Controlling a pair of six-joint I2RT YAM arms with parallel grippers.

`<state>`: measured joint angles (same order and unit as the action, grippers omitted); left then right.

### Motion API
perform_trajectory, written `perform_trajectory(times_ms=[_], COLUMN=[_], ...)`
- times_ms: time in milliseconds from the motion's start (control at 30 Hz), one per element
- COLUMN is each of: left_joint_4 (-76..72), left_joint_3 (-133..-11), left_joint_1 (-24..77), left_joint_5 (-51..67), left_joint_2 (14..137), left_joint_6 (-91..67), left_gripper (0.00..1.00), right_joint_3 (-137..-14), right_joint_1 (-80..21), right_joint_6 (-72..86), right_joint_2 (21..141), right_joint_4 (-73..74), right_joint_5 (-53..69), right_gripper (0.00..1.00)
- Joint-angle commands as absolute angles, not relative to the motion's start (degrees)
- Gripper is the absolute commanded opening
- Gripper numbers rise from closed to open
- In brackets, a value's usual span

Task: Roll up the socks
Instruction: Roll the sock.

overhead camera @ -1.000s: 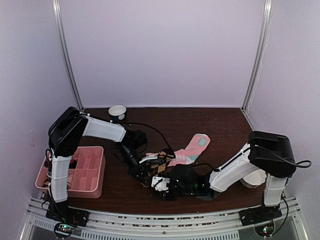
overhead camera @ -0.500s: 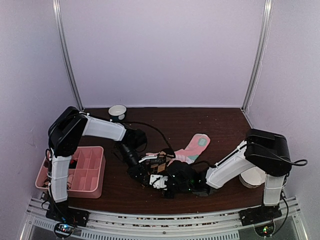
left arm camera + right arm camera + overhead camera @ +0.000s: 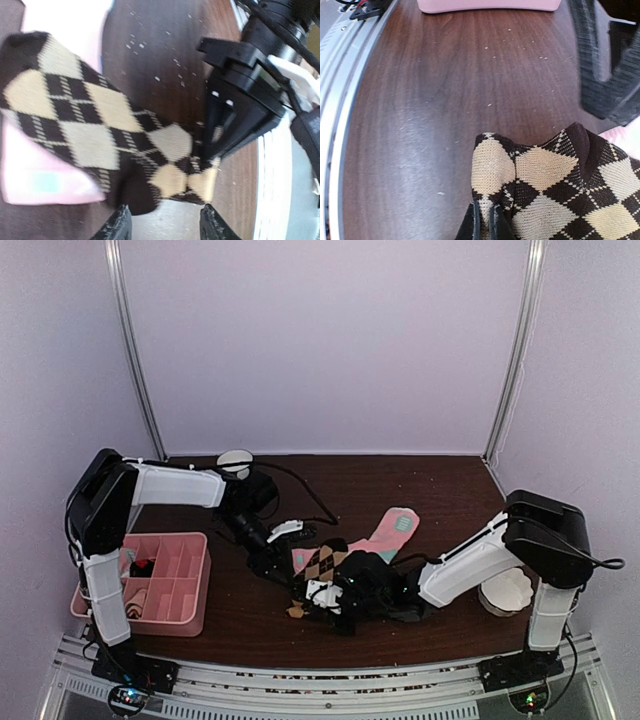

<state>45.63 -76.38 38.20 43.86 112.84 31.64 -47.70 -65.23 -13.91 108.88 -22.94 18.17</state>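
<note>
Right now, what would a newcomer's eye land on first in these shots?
The brown-tan argyle sock dominates, draped partly over the pink sock at the near middle of the table. The right claw is pinched shut on its edge, while the left claw hangs open just beside it. A pink divided tray sits at the near left corner.
</note>
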Motion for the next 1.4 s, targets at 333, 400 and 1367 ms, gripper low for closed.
perform_trajectory(times_ms=[333,400,1367], left_joint_4=[37.11,37.14,32.13], left_joint_3=[-80.40,-81.02,-81.89], left_joint_1=[40.62,41.12,36.86], left_joint_5=[37.14,36.57,28.01], left_joint_2=[119.69,120.40,109.12], left_joint_6=[28.68,28.72,25.70], left_gripper=[0.43,0.43,0.54], right_joint_3=[-45.94,-46.85,-50.10], right_joint_1=[-65.36,-65.35,-59.64], right_joint_6=[-4.86,-4.19,19.89], right_joint_2=[109.21,109.97,119.09], right_joint_4=[-13.71,-12.85,-9.05], right_joint_5=[26.63,27.01,33.40], right_gripper=[0.00,0.00,0.00])
